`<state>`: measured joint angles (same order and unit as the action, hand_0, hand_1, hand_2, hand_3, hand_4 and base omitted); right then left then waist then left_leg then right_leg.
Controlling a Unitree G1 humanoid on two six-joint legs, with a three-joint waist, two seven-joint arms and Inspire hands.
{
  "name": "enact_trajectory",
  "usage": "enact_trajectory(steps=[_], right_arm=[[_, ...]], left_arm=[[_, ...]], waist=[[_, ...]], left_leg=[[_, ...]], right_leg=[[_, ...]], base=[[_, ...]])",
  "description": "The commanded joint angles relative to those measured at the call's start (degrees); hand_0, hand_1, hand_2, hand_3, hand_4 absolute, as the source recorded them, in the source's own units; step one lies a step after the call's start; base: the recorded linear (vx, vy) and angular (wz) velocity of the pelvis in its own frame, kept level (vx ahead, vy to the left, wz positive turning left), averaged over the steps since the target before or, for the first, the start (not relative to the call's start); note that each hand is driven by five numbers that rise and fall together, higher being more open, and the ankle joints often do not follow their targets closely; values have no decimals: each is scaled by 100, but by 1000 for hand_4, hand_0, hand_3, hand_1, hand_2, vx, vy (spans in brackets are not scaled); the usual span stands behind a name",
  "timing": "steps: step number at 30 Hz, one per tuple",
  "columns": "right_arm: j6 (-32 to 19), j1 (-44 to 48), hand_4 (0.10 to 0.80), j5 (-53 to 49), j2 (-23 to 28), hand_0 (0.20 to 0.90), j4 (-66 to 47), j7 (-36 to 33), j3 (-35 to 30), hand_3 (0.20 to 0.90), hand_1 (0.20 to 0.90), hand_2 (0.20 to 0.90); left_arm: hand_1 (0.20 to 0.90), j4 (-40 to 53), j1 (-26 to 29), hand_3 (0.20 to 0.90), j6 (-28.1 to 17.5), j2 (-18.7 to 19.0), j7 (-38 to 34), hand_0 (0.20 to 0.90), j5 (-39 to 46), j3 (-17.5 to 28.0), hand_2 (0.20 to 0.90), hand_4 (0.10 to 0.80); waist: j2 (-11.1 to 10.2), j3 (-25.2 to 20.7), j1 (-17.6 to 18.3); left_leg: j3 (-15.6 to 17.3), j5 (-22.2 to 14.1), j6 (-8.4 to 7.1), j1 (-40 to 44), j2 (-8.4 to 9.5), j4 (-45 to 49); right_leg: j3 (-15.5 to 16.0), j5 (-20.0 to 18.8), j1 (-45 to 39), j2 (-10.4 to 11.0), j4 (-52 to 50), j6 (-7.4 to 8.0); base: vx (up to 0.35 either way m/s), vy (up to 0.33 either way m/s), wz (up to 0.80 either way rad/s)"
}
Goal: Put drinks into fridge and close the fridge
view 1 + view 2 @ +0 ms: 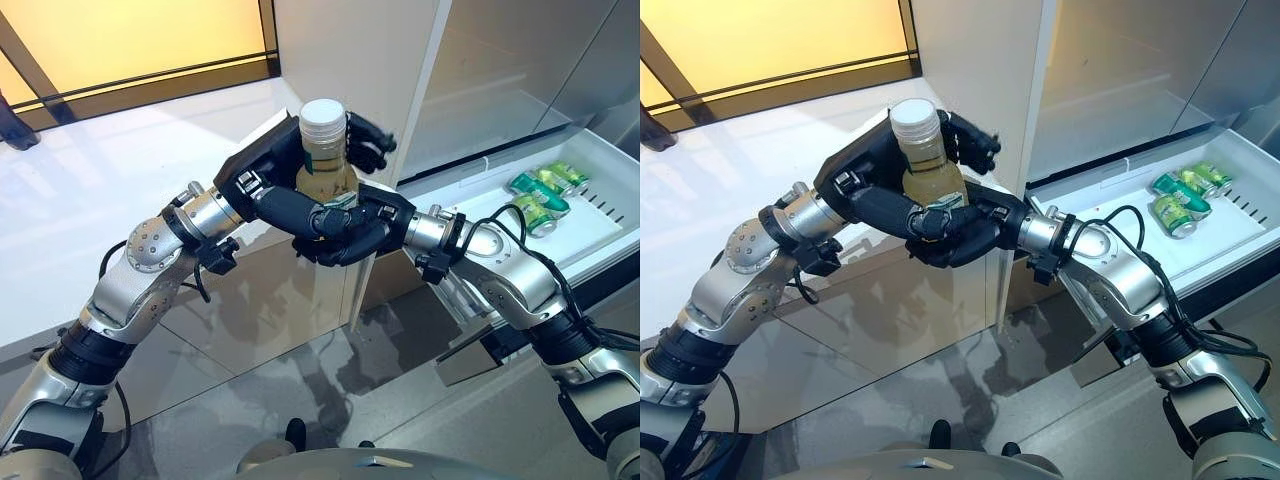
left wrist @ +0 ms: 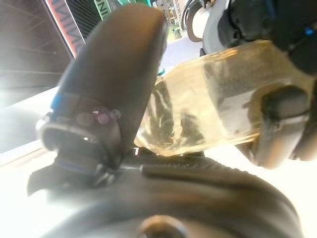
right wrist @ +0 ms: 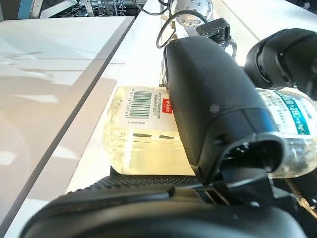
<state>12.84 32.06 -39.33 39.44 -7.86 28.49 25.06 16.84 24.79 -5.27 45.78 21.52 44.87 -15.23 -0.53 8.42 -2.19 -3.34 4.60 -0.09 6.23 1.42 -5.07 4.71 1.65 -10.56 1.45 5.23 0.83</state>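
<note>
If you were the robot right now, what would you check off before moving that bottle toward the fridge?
1. Bottle held: ok, left hand and right hand both curl round it.
2. Bottle upright: ok.
3. White cap on: ok.
4. Fridge drawer open: ok.
5. Free room in the drawer: ok, green cans fill only part.
6. Which hand bears the weight: cannot tell.

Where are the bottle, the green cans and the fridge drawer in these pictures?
bottle [image 1: 322, 118]: left eye view, on its white cap.
green cans [image 1: 538, 195]: left eye view, on the middle can's side.
fridge drawer [image 1: 600, 228]: left eye view, on its bare white floor.
</note>
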Motion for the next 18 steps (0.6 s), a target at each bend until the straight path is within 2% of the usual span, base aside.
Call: enact_trajectory(steps=[1,7,12,16,18], right_arm=[[-801,752,100,-615,-238,300,-71,-367,-523,200,300,300],[-1040,664,100,-686,-117,300,-226,-587,-852,200,300,300],[-1249,453,100,-579,-120,300,-452,-795,-1232,200,300,300],[-1401,146,100,-501,-151,300,-728,-947,-1625,200,300,300],[-1492,-98,100,-344,-258,300,-907,-1082,-1869,200,300,300]], left_arm=[[900,-58,767,900,-810,-28,-158,900,55,395,900,800],[900,-110,506,900,-924,102,-339,900,-35,764,900,800],[900,-125,134,900,-1062,24,-569,900,-101,1154,900,800],[900,-94,-352,900,-1186,-221,-570,900,309,1548,900,800],[900,19,-665,900,-1109,-619,-10,900,1016,1673,900,800]], waist=[[-104,-848,-27],[-98,-847,-36],[-95,-838,-32],[-108,-832,-22],[-124,-815,-2]], left_leg=[[-151,-622,57,152,229,7],[-149,-619,54,145,222,7],[-154,-623,61,135,219,7],[-173,-632,65,126,216,7],[-176,-642,78,130,213,7]], right_leg=[[202,-231,270,43,-61,316],[196,-235,275,47,-56,321],[177,-236,285,40,-55,318],[154,-224,302,30,-65,311],[131,-219,310,22,-76,298]], base=[[0,0,0],[0,0,0],[0,0,0],[0,0,0],[0,0,0]])
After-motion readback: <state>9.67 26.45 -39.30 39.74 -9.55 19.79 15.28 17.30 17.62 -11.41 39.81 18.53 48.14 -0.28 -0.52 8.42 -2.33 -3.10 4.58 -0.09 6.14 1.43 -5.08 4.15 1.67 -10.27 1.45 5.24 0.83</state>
